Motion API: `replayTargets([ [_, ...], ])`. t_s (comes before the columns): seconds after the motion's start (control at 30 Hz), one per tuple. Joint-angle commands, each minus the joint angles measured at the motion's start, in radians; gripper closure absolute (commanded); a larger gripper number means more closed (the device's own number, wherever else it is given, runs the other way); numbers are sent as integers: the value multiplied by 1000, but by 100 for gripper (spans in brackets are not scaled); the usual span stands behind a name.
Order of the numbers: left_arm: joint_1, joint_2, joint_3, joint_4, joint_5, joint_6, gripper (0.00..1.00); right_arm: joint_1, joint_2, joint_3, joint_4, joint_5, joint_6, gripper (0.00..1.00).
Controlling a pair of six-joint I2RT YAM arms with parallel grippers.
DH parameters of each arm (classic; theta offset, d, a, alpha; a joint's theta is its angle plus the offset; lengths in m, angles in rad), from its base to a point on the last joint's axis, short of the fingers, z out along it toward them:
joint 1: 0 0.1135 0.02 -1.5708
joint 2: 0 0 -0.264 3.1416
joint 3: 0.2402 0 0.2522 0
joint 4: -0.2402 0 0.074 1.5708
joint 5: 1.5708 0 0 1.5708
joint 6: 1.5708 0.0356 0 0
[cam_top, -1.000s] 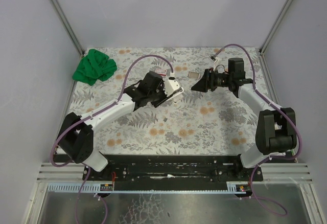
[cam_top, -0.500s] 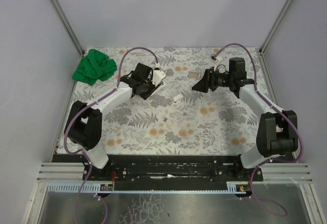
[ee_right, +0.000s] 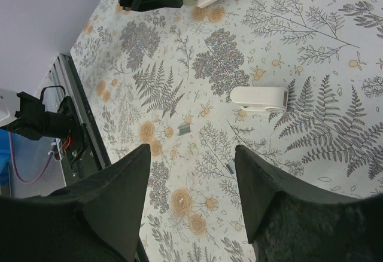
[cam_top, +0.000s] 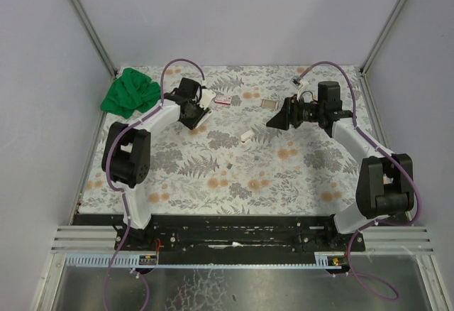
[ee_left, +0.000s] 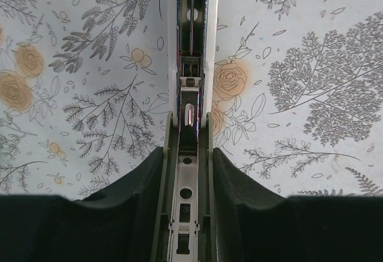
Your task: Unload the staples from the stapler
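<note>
The stapler (ee_left: 190, 46) is clamped lengthwise in the left gripper (ee_left: 189, 152), the jaws drawn narrow against its 2 flanks. Its opened metal channel runs straight out beyond the fingertips, over the table (ee_left: 311, 46). Whether any strip is left in that channel cannot be told from the wrist view.

The right gripper (ee_right: 191, 149) is spread wide and empty, raised clear of the table and well apart from the left. 1 small silvery bit, taken to be the staples (ee_right: 184, 129), lies loose on the table ahead of the right gripper, roughly in line with the gap between its fingers. A small stapler (ee_right: 260, 98) lies farther out and off to 1 side, apart from the bit. A darker sliver nearer the gripper is too small to be named.

The step in hand is judged to be setting the stapler down on the table. If the channel still needs emptying, the grip is best held square on the flanks, so that the channel is not pinched. The far end should then be tipped down and away from the palm, so that anything left slides forward onto bare table. If a strip sticks, the right gripper could be brought ahead of the left's fingertips, with its jaws narrowed first, since so thin a piece is easily pushed aside.
</note>
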Motion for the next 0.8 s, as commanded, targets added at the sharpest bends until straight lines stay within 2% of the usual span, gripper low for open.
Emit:
replayTargets([
  [0.0, 28, 44, 63, -38, -8, 17, 100, 0, -39, -1, 13, 0, -17, 35],
  [0.37, 64, 98, 111, -74, 37, 13, 94, -1, -38, -8, 22, -5, -17, 34],
  [0.57, 68, 103, 112, -75, 40, 15, 84, -1, -40, -11, 22, -5, -16, 34],
  [0.77, 71, 106, 116, -75, 43, 14, 69, 0, -41, -14, 27, -6, -13, 34],
])
